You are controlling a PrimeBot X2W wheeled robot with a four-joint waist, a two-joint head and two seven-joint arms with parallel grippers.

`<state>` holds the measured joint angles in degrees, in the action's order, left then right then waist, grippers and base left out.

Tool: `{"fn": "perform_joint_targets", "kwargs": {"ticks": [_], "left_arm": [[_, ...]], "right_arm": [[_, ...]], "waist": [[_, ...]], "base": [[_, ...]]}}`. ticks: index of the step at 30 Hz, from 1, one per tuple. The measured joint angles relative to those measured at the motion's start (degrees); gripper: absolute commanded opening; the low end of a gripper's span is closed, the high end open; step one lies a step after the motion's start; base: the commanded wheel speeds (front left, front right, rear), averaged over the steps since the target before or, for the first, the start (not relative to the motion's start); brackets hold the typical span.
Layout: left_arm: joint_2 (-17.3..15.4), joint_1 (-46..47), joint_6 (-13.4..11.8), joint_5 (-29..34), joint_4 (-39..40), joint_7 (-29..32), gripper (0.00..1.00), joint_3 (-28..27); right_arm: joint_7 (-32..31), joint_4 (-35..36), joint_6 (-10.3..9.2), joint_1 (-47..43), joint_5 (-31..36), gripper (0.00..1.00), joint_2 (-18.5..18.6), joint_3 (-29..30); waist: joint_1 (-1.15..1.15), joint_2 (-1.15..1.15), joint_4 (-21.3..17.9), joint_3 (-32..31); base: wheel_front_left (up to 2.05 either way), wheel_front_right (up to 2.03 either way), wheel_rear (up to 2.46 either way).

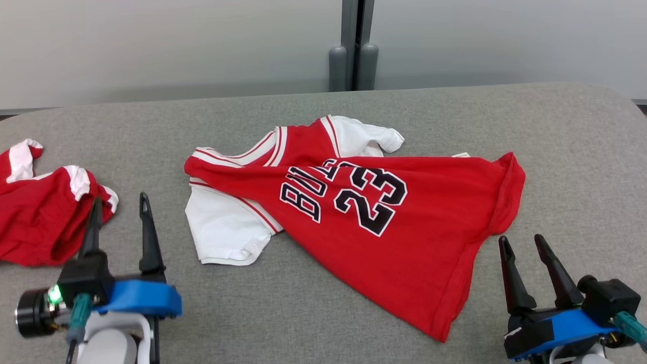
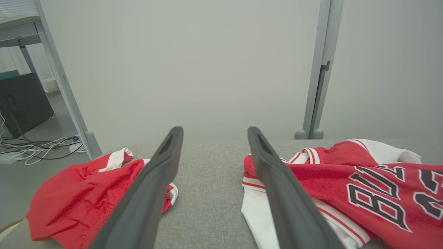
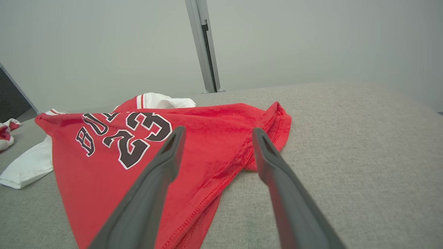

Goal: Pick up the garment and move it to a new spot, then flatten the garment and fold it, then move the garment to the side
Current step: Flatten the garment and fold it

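Head view: jersey (image 1: 404, 237) on grey table (image 1: 556, 151), pale wall (image 1: 151, 45)

Beneath the jaws of the left gripper (image 2: 214, 131) and of the right gripper (image 3: 218, 129) spreads a table (image 1: 323, 313) covered in grey woven fabric, its far right corner rounded. Ahead of the jaws rises a plain pale grey wall (image 1: 151, 45) in soft, even light — split by a grey upright post (image 1: 354, 30) with two rounded feet at the table's far edge. Far left of the left jaws lie a grey floor (image 2: 14, 186), tangled cables (image 2: 34, 147), a dark cabinet (image 2: 20, 103) and a slanting grey frame leg (image 2: 62, 86).
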<state>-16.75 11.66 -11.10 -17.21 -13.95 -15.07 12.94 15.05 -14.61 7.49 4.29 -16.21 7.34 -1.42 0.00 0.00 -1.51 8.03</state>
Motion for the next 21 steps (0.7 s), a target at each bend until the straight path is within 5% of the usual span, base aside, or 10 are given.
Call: {"fn": "perform_joint_targets", "kwargs": {"ticks": [13, 21], "left_arm": [[8.20, -10.66, 4.22, 7.68, 5.32, 0.01, 1.00, -10.89], [10.53, -10.79, 7.16, 10.40, 5.41, 0.01, 1.00, -14.91]], "right_arm": [[0.00, -2.77, 0.00, -1.21, -0.16, 1.00, 0.01, -0.68], [-3.82, -7.81, 0.00, -1.25, -1.57, 1.00, 0.34, -6.78]], "waist": [[0.00, 0.00, 1.31, -0.89], [0.00, 0.00, 1.54, -1.29]], "base": [[0.00, 0.00, 0.00], [0.00, 0.00, 0.00]]}}
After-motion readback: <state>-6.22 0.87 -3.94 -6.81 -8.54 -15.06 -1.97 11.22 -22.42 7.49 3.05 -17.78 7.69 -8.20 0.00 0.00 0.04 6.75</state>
